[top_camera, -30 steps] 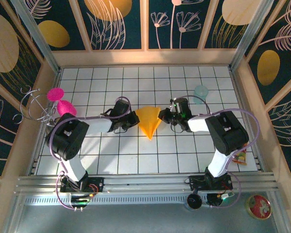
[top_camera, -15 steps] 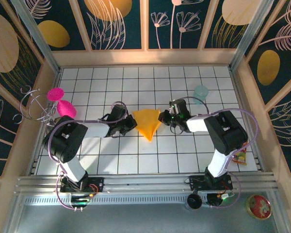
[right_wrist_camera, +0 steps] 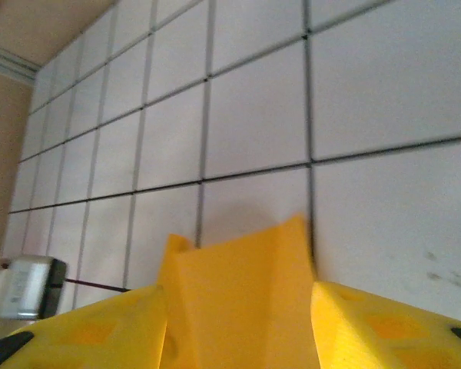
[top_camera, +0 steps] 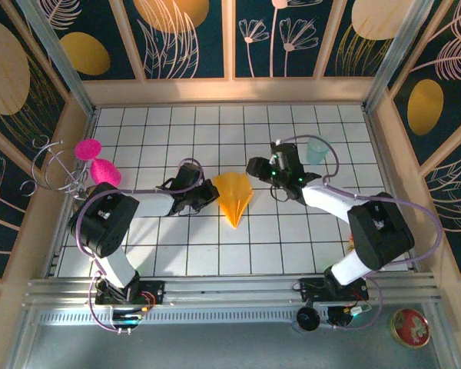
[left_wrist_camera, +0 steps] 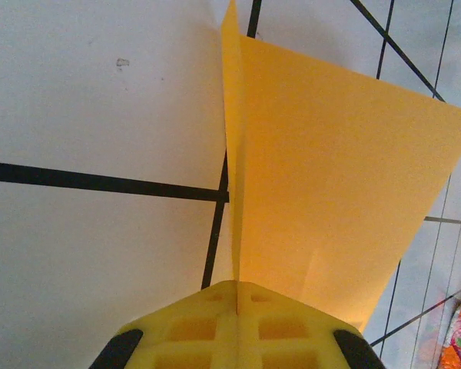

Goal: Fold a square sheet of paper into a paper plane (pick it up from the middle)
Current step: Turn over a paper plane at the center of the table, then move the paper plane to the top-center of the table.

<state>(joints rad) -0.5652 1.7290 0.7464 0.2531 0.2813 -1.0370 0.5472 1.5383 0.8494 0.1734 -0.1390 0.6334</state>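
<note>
Top external: paper point(top_camera: 234, 196) lies mid-surface point(top_camera: 292, 238) as a part-folded kite, nose to 6 o'clock, flaps lifted off the centre crease.

Risks:
- Only one firm grip on it, at its 9 o'clock edge. Any pull from the left arm would likely drag or swivel the whole sheet rather than crease it.
- The flaps look springy and, left unpressed, could open back up.
- The 1 o'clock corner sits between the right fingers. Closing off-line there could crumple it or set a skewed crease.

Left end effector point(top_camera: 210, 192): jaws together, clamped on the paper. Left wrist shows the upright fold running straight into the seam between the pads.

Right end effector point(top_camera: 253, 167): jaws well apart, nothing pinched. Right wrist shows the raised corner in the gap between the fingers point(right_wrist_camera: 369, 323); can't tell whether it touches them.
</note>
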